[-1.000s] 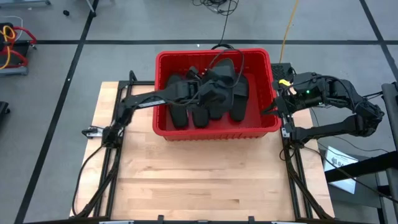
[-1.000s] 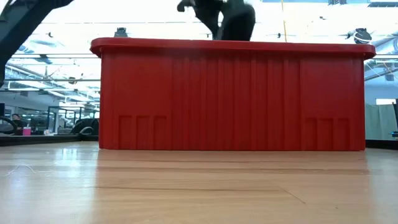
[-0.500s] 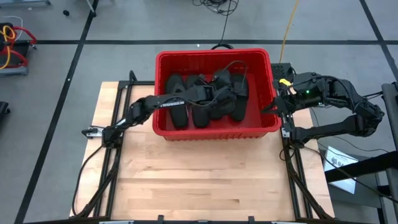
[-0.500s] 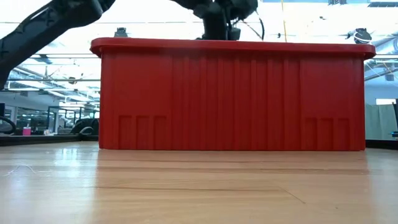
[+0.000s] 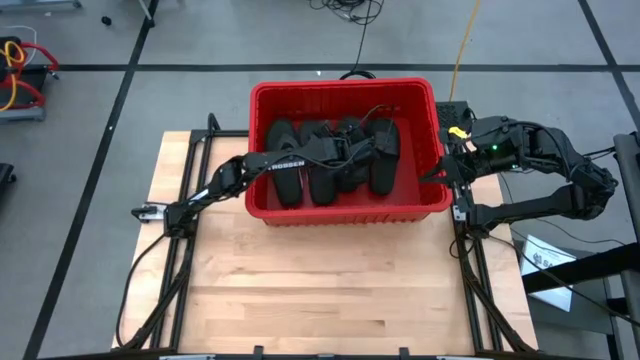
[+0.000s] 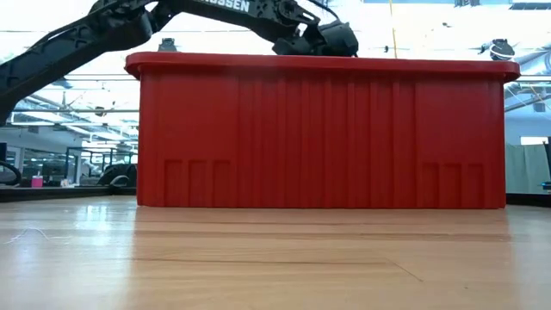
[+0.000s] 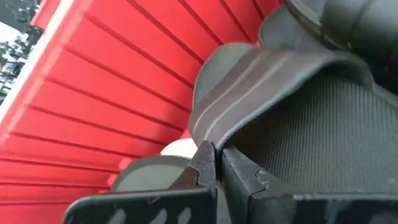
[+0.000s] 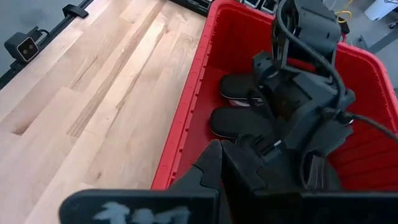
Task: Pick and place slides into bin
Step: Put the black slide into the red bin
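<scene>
Hiding slides (image 5: 330, 165) behind bin (image 6: 323, 129) wall, low view only.

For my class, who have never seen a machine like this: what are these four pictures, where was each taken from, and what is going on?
It is a robot with two dark arms at a wooden table. One picture looks down from overhead, one looks level across the tabletop, and two come from cameras on the wrists. A red bin stands on the table with black slides inside. The left claw reaches down into the bin, shut, just above a slide's strap; I cannot tell whether it grips it. The right claw waits, shut, beside the bin's right wall, holding nothing.
</scene>
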Robot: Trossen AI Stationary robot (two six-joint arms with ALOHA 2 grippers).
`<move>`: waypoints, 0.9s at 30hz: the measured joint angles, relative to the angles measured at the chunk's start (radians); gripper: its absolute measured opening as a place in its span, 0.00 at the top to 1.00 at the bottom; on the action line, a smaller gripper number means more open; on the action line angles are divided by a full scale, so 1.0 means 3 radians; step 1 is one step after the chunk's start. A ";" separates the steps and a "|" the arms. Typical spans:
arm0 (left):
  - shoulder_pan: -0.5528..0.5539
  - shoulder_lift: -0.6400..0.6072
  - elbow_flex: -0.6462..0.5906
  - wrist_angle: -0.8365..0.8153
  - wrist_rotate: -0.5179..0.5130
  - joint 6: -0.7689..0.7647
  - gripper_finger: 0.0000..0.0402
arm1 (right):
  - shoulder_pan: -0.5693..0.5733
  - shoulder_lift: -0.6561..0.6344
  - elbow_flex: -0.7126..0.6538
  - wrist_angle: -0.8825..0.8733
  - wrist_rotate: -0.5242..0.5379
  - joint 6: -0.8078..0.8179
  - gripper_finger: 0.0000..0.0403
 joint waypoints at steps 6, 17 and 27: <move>-0.0005 0.0064 0.0000 -0.0043 0.0089 0.0034 1.00 | 0.0000 0.0001 0.0000 -0.0001 0.0000 -0.0052 1.00; -0.0001 0.0062 0.0000 -0.0077 0.0263 0.0667 0.99 | 0.0000 0.0000 0.0000 0.0000 0.0000 -0.0053 1.00; -0.0004 0.0060 0.0001 -0.0077 0.0407 0.0707 0.96 | 0.0000 0.0001 0.0000 0.0001 0.0000 -0.0052 1.00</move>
